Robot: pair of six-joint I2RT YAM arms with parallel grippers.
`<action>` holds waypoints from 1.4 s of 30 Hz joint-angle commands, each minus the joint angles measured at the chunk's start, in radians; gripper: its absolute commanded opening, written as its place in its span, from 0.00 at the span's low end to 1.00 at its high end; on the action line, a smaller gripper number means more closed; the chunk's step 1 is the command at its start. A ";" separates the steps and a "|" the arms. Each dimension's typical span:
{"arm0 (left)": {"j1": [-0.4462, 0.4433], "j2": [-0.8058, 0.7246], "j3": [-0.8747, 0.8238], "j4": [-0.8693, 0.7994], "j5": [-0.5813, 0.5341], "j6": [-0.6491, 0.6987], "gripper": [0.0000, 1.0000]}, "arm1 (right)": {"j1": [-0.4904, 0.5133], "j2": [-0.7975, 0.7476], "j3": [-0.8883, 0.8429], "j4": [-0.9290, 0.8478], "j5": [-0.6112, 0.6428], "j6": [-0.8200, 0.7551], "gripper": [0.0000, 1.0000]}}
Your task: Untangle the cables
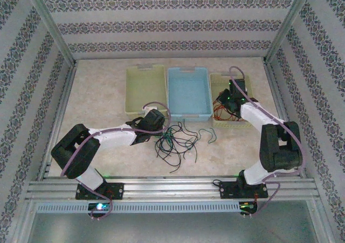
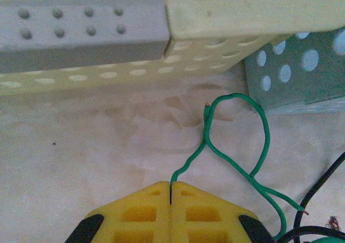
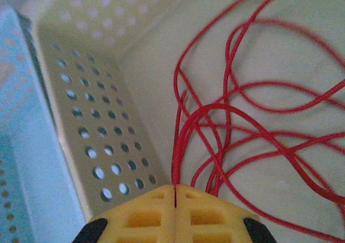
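The left claw [image 2: 171,200], its yellow fingers pressed together, pinches a thin green wire [image 2: 266,135] just in front of the pale yellow perforated basket [image 2: 135,73] that stands left of the light blue perforated plastic basket [image 1: 188,92]. The wire loops over the beige marbled table [image 1: 102,119] toward the blue basket's corner, with a thin black wire [image 2: 318,181] beside it. A loose tangle of green and black wires [image 1: 175,140] lies on the table in front of the blue basket. Right of it, inside a second pale yellow basket [image 1: 218,84], the right claw [image 3: 175,192], likewise closed, nips one strand of the curling thin red wires [image 3: 176,140] on the basket floor, near its perforated wall.
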 commanded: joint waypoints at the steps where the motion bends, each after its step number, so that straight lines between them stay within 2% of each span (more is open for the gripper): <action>1: -0.003 0.017 0.021 -0.038 0.014 0.015 0.00 | -0.021 -0.033 -0.001 0.031 0.149 -0.008 0.00; 7: -0.003 0.001 0.014 -0.037 0.012 0.016 0.00 | -0.021 -0.016 0.015 0.031 0.258 0.000 0.00; 8: -0.003 -0.002 0.012 -0.034 0.013 0.017 0.00 | -0.019 -0.020 0.015 0.030 0.261 -0.005 0.12; 9: -0.003 -0.005 0.010 -0.033 0.014 0.018 0.00 | -0.014 -0.028 0.012 0.032 0.256 -0.020 0.28; 12: -0.003 -0.006 0.009 -0.032 0.011 0.018 0.00 | 0.018 -0.092 -0.006 0.041 0.222 -0.112 0.39; 15: -0.003 -0.006 0.009 -0.027 0.011 0.016 0.00 | 0.061 -0.207 -0.048 0.010 0.235 -0.205 0.45; 18: -0.003 -0.006 0.005 -0.023 0.002 0.010 0.00 | 0.093 -0.346 -0.090 -0.079 0.192 -0.292 0.46; 21: -0.003 -0.002 0.004 -0.019 -0.002 0.007 0.00 | 0.141 -0.491 -0.162 -0.177 0.110 -0.311 0.46; 25: -0.003 0.005 0.005 -0.007 0.003 0.002 0.00 | 0.235 -0.635 -0.286 -0.317 0.060 -0.214 0.47; 28: -0.003 0.011 0.008 -0.004 0.006 0.001 0.00 | 0.307 -0.683 -0.391 -0.315 0.059 -0.129 0.47; 33: -0.003 0.018 0.010 -0.001 0.017 -0.004 0.00 | 0.380 -0.610 -0.456 -0.225 0.077 -0.062 0.47; 38: -0.004 0.010 0.010 -0.005 0.014 -0.002 0.00 | 0.384 -0.499 -0.467 -0.168 0.096 -0.049 0.47; 42: -0.004 0.007 0.009 -0.009 0.012 0.000 0.00 | 0.383 -0.440 -0.471 -0.143 0.103 -0.056 0.42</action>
